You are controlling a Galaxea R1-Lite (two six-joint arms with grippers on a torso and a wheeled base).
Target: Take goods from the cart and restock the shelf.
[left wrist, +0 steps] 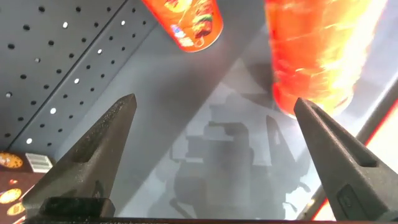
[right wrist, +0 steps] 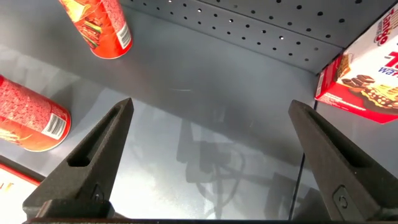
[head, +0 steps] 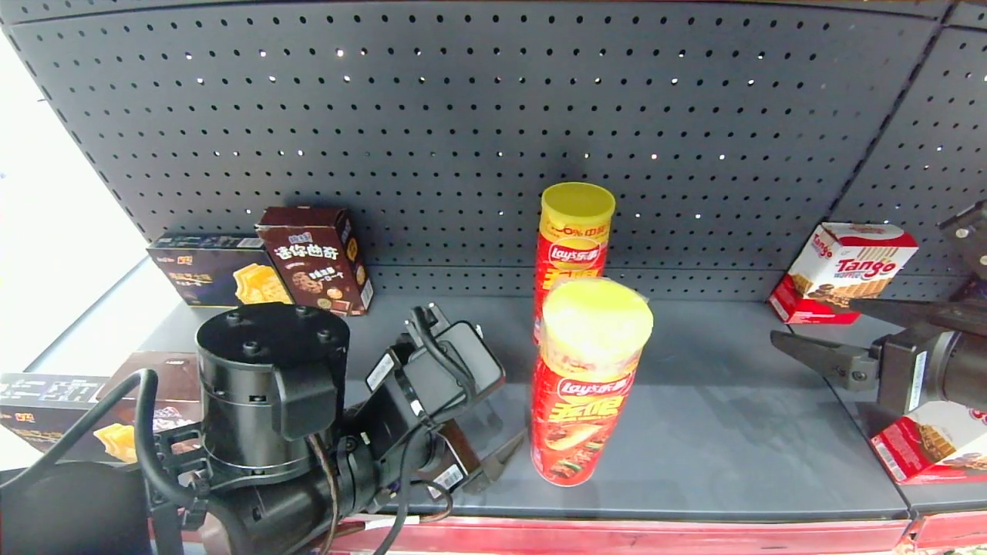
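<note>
Two red chip cans with yellow lids stand upright on the grey shelf (head: 732,432). The front can (head: 587,385) is near the shelf's front edge and the back can (head: 574,243) is right behind it. My left gripper (head: 501,451) is low at the front edge, just left of the front can, open and holding nothing. In the left wrist view that gripper (left wrist: 214,102) points at bare shelf, with the front can (left wrist: 317,50) beside one finger. My right gripper (head: 806,320) hovers open at the shelf's right side, empty (right wrist: 211,106).
A brown cookie box (head: 316,258) and a dark box (head: 212,270) stand at the back left. A red-and-white wafer box (head: 844,270) leans at the back right, another (head: 933,443) lies at the front right. A pegboard wall (head: 493,116) closes the back.
</note>
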